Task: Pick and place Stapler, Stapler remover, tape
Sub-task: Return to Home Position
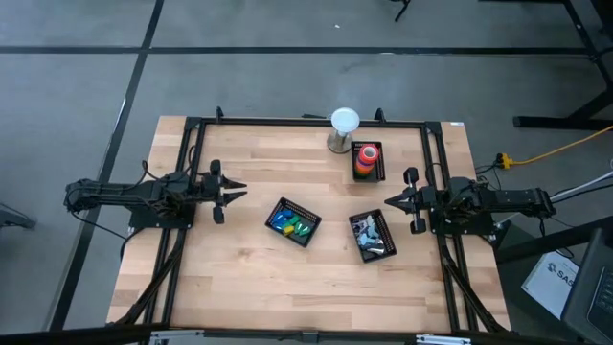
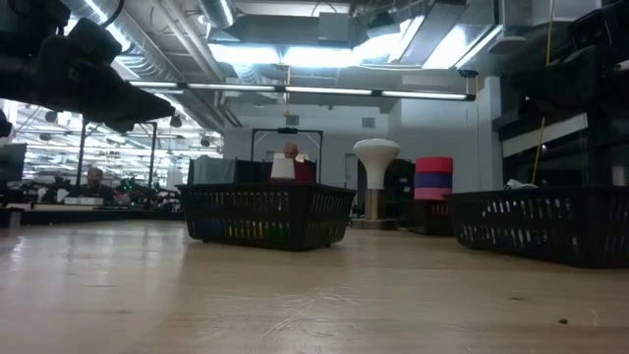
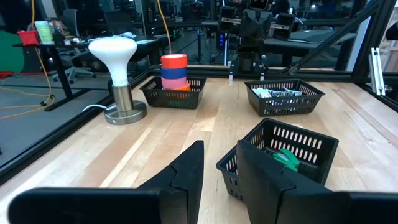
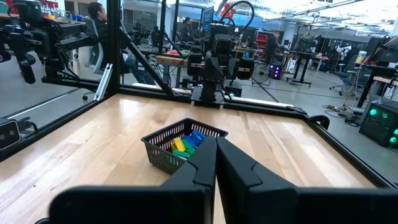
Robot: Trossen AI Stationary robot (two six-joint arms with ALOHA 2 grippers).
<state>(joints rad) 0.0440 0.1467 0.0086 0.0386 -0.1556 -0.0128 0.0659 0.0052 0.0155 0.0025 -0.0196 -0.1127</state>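
Observation:
A stack of tape rolls [image 1: 366, 158], red, orange, blue and pink, stands in a black basket [image 3: 174, 93] at the far side of the table. A second black basket [image 1: 292, 222] near the middle holds small blue, green and yellow blocky items [image 4: 186, 142]. A third basket [image 1: 372, 236] to its right holds silvery and dark items [image 3: 280, 93]. Which of these are the stapler and the stapler remover I cannot tell. My left gripper [image 1: 239, 192] hovers open at the table's left, empty. My right gripper [image 1: 388, 200] hovers shut at the right, empty.
A white mushroom-shaped lamp [image 1: 343, 127] on a metal base stands at the far edge beside the tape basket. A black frame [image 1: 306, 122] runs around the wooden table top [image 1: 249, 278]. The near half of the table is bare wood. People sit in the room beyond [image 4: 99, 18].

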